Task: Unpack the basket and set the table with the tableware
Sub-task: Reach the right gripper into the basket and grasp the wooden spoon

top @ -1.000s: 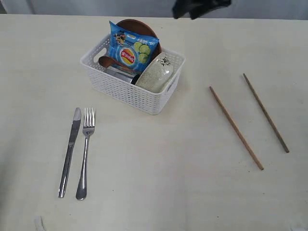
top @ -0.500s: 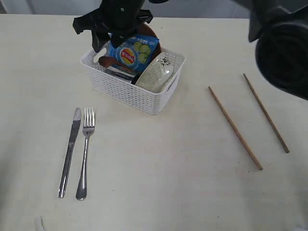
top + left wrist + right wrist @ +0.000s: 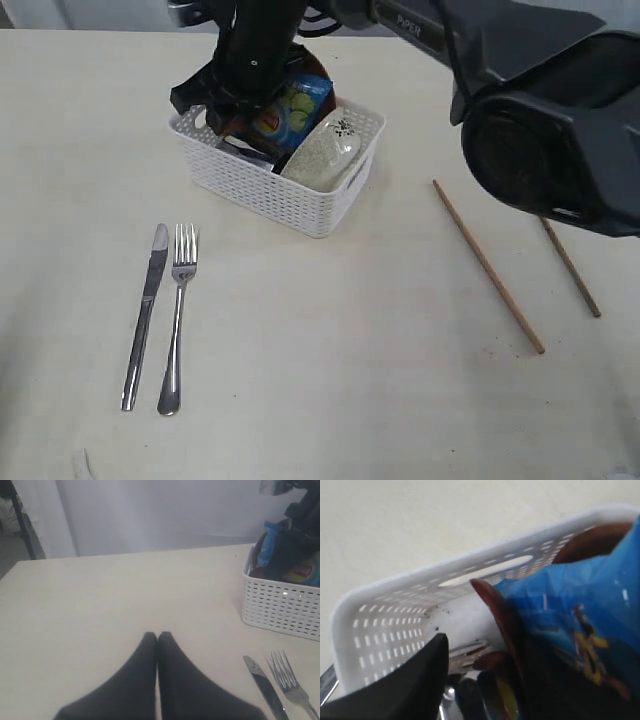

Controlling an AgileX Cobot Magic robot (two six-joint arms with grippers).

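Two chopsticks (image 3: 488, 265), knife (image 3: 145, 310) and fork (image 3: 176, 318) lie out; right gripper (image 3: 222, 112) dips into the basket (image 3: 270, 190), upper centre, jaw width unclear; left gripper (image 3: 158, 645) rests pinched closed; next, probably seat on one piece beside the chip bag (image 3: 290, 110).

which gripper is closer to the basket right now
Right. The right gripper reaches down into the basket; the left gripper hangs apart from it over the table.

basket (image 3: 262, 188): white, grid of small holes
table (image 3: 330, 350): pale cream
knife (image 3: 146, 310): shiny silver
fork (image 3: 177, 320): shiny silver
chopsticks (image 3: 490, 267): brown
bag (image 3: 295, 105): blue, green and yellow print
bowl (image 3: 322, 155): off-white, speckled
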